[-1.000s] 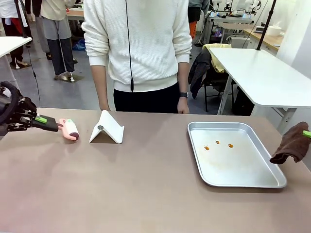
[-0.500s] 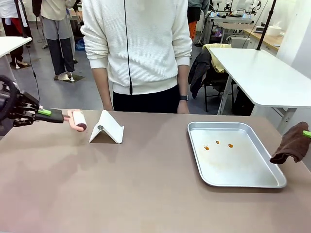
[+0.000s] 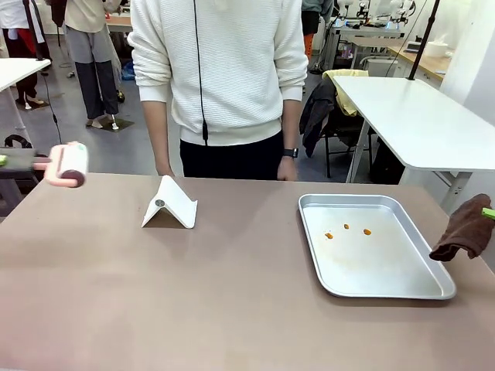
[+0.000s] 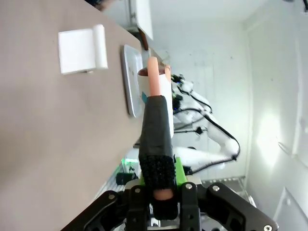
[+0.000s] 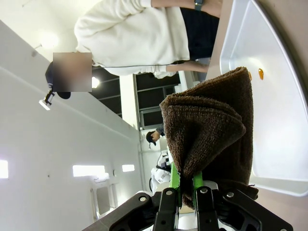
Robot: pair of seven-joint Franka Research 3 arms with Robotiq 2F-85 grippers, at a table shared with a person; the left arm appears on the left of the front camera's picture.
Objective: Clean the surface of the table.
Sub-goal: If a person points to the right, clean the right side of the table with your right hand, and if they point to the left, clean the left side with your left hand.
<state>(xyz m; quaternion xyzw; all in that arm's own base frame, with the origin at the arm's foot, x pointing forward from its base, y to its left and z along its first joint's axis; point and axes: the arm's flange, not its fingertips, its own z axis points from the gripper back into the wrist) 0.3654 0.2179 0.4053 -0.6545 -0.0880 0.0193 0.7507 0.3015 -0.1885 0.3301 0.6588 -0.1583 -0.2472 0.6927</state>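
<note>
The brown table point(image 3: 232, 301) spreads across the front view. At its far left edge, my left gripper point(image 3: 6, 161) is shut on the black handle point(image 4: 156, 139) of a pink and white lint roller point(image 3: 68, 165), held in the air above the table's corner. At the far right edge, my right gripper point(image 3: 489, 212) is shut on a brown cloth point(image 3: 464, 229) that hangs beside the tray. The right wrist view shows the cloth point(image 5: 211, 130) bunched between the fingers of the gripper point(image 5: 185, 187).
A silver metal tray point(image 3: 387, 270) with a few orange crumbs point(image 3: 346, 230) lies on the table's right half. A white folded stand point(image 3: 170, 203) sits at the back left. A person in a white sweater point(image 3: 224, 69) stands at the far edge.
My left gripper has lifted the lint roller off the table, up and to the left. The right gripper and its cloth have not moved.
</note>
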